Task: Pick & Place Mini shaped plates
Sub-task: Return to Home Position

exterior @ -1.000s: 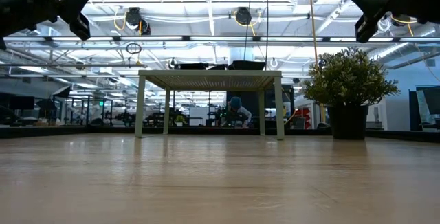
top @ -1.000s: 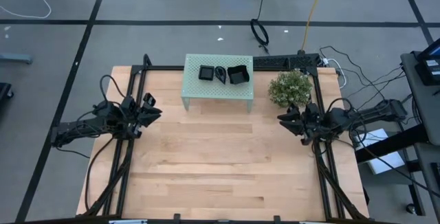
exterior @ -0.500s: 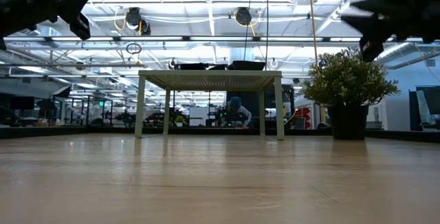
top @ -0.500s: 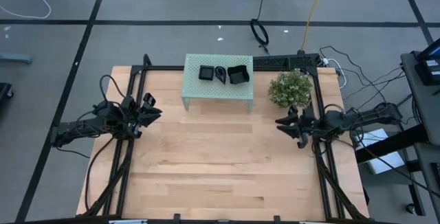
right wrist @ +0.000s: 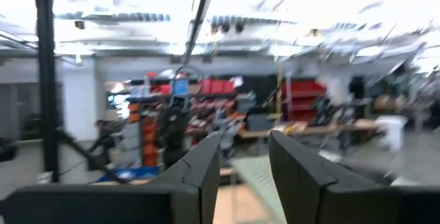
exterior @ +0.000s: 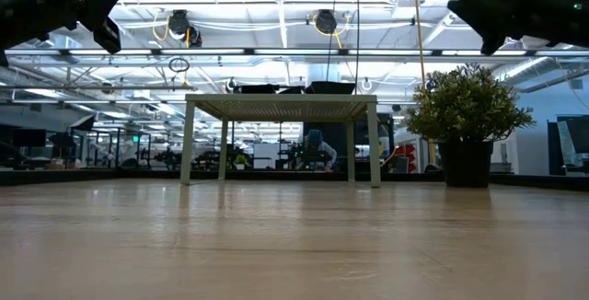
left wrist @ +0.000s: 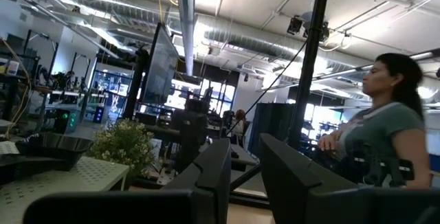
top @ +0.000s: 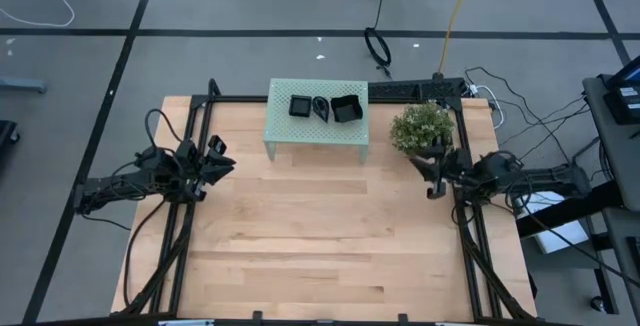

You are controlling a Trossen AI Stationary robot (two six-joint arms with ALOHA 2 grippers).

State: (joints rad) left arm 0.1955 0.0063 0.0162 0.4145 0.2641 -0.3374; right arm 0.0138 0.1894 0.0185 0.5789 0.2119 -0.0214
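Two grippers hang clear of the plates (top: 347, 109), each with nothing between its jaws. Left gripper (top: 221, 156) is well to the left of the stand (top: 316, 129) and a little in front of it. Its jaws are parted by a narrow gap, and the left wrist view shows only the room between its fingers (left wrist: 214, 172). The left arm lies folded along that side of the table (top: 300, 236), wrist pointing in toward the stand. Right gripper (top: 428, 174) is to the right of the stand, just in front of the plant (top: 422, 126). Its jaws are also apart, with a clear gap between its fingers (right wrist: 204, 165). The right arm reaches in from the right edge of the table, roughly level. From table height both grippers sit above the stand's top, left gripper (exterior: 115, 10) and right gripper (exterior: 471, 13) well out to either side.

All plates rest on top of the stand in a close row: a square plate (top: 301, 105) to the left, a teardrop plate (top: 320, 107) in the middle and a curved-rim plate to the right
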